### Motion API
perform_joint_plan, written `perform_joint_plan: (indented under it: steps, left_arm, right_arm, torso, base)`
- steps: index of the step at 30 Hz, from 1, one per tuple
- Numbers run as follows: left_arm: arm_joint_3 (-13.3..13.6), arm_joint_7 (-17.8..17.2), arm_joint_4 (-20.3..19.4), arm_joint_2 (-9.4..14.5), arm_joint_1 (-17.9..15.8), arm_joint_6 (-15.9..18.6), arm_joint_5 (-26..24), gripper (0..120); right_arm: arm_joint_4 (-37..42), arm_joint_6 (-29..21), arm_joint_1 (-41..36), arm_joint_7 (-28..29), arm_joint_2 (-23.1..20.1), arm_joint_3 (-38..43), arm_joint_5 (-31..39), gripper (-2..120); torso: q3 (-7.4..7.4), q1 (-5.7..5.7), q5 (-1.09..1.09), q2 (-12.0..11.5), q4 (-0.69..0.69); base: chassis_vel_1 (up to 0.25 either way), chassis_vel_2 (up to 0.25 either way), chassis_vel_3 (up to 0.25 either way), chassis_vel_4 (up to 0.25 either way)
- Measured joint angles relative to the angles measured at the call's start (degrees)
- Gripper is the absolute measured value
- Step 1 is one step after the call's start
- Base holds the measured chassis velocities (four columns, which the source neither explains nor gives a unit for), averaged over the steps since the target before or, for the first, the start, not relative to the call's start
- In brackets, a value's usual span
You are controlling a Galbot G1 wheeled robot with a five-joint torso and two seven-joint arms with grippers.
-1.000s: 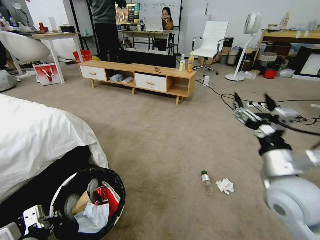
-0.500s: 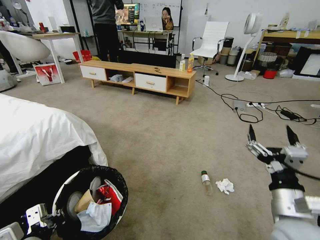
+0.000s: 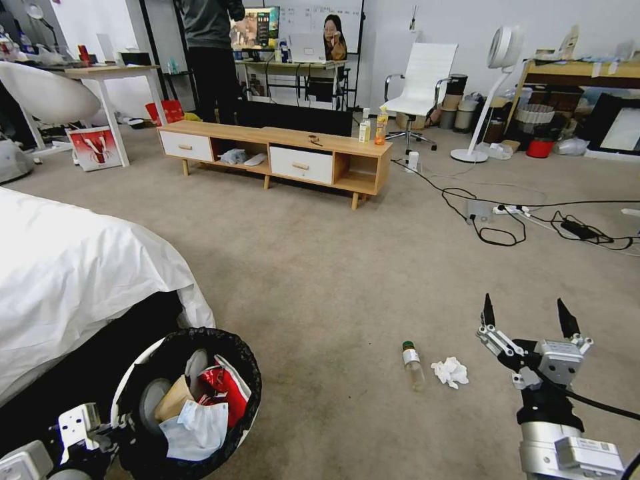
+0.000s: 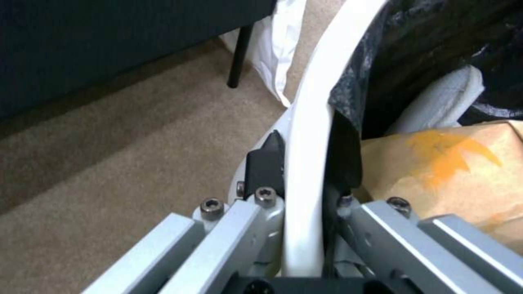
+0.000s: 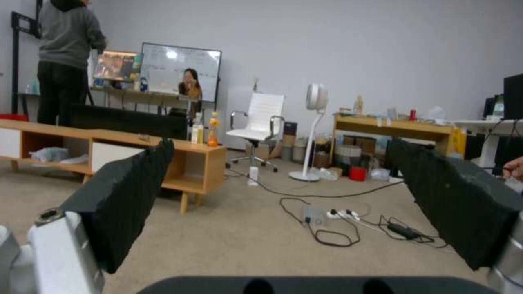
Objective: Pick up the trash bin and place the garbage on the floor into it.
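Down by the bed [image 3: 67, 280], my left pincer [image 4: 305, 171] clamps the white rim of the trash bin [image 3: 233, 347], which holds cardboard, a red packet and a face mask. Right of the bin, a small bottle [image 3: 413, 365] and a tissue [image 3: 451, 371] lie on the floor [image 3: 320, 267]; my right pincer [image 3: 527, 320] hangs just beyond them, spread wide and empty.

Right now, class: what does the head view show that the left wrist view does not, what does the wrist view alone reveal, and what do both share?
Head view alone: the small bottle and white tissue lying on the carpet, with the open right pincer beside them. Left wrist view alone: the left pincer clamped across the bin's rim. Both: the trash bin, black-lined and holding litter.
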Motion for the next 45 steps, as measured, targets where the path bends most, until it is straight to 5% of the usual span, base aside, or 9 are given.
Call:
perform_joint_plan:
  steps: [45]
  left_arm:
    - [-1.82,-0.4,0.52,-0.54,0.77,0.0,0.49,1]
  right_arm:
    - [-1.57,3.26,-0.47,-1.78,-1.59,-0.03,2.11,100]
  torso:
    - [0.0,0.0,0.01,0.0,0.0]
  base:
    - [-0.034,-0.036,-0.035,-0.04]
